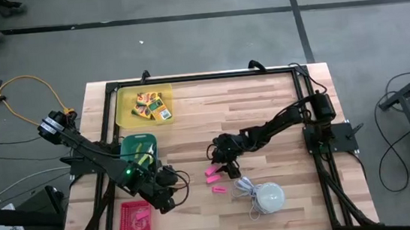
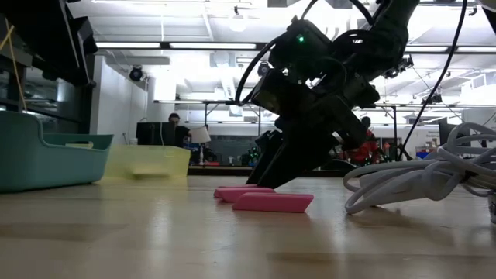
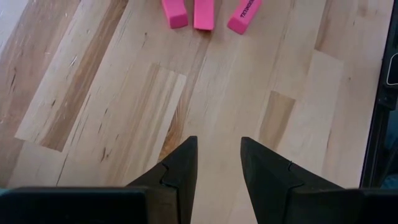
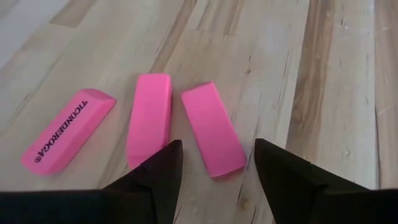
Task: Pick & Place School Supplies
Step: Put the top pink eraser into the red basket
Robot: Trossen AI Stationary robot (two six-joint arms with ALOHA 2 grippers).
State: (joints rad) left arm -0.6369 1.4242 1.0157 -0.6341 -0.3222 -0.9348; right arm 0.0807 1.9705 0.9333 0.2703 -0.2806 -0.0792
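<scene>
Erasers: three pink blocks lay on the bare wood near mid-table; in the right wrist view one point(image 4: 68, 130) was printed with black lettering, a second point(image 4: 149, 118) lay beside it, and a third point(image 4: 212, 127) sat between the right claw's fingers.
Right claw: right gripper point(image 1: 224, 161) stood low over the erasers with its fingers partly apart, one finger point(image 4: 155, 177) on each side of the third block, nothing held.
Left claw: left gripper point(image 1: 172, 184) hung over bare wood with its fingers point(image 3: 180, 171) partly spread and nothing between them; the erasers lay well ahead of it.
Low view: nearest eraser point(image 2: 273, 202) lay flat just under the right gripper point(image 2: 271, 174).
Cord: coiled white cord point(image 1: 247, 190) ran just beside the erasers to a white dome point(image 1: 270, 196).
Yellow tray: yellow tray point(image 1: 124, 100) sat at the far left part of the table and held small yellow-and-green boxes point(image 1: 151, 105); how many I could not tell.
Green bin: green bin point(image 1: 137, 146) stood near the left arm; the arm covered part of it and its contents were not clear.
Pink basket: pink basket point(image 1: 135, 223) lay at the near edge below the left gripper; what it held could not be made out.
Table: wooden table point(image 1: 264, 102) was well lit.
</scene>
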